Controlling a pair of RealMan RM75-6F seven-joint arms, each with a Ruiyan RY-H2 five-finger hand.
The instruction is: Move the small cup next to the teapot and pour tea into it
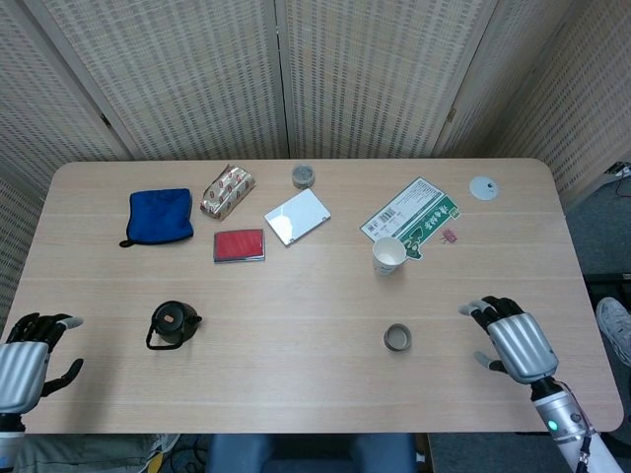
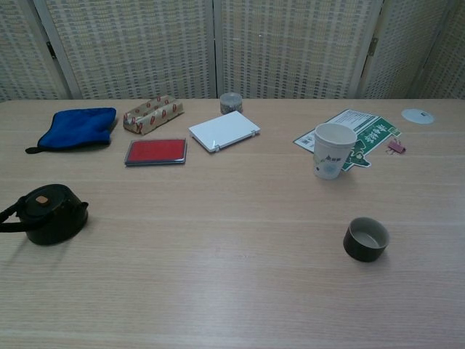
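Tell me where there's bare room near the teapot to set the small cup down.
Bare wood runs from the teapot right to the small cup, and along the near edge. Crowded at the far side: blue cloth, red case, white box, paper cup.
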